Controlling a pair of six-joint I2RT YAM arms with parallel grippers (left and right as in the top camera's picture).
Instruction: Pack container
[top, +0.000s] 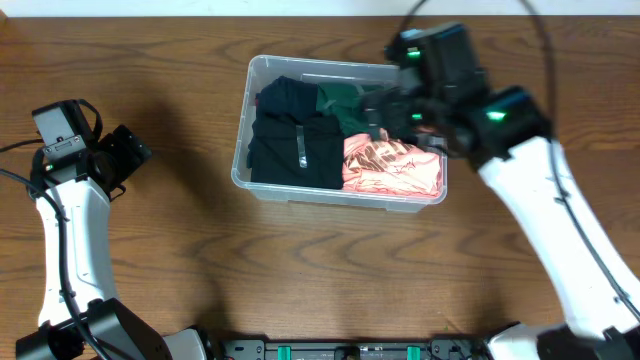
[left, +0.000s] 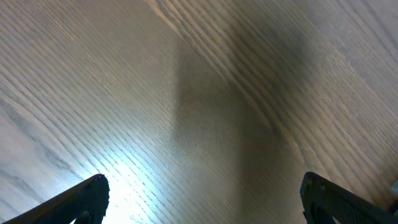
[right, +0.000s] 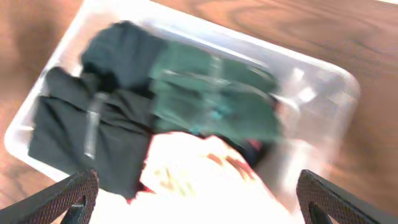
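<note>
Container (top: 241, 140), a clear tub with rounded corners, sits on the wooden surface (top: 150, 260) directly beneath the right pincer (right: 199, 208), its open mouth facing up. Its long axis runs side to side across the front of the robot, from the left pincer's side toward the right pincer's side. The right pincer hangs over the tub's far right corner with its fingers (right: 74, 196) spread wide and nothing between them; the wrist view there is blurred. Below that pincer, clothing fills the tub. A black garment (top: 290, 140) takes up the end toward the left pincer. A green garment (top: 340, 100) lies along the far wall, and a pink garment (top: 392, 168) is bunched in the near right corner, just under the spread fingers. The right arm's dark housing partly covers the far right rim from above. The left pincer (left: 205, 202) is well apart from the tub, off its left end, also spread wide and holding nothing. It points down at bare wood grain, with only a shadow and a patch of glare under it.
</note>
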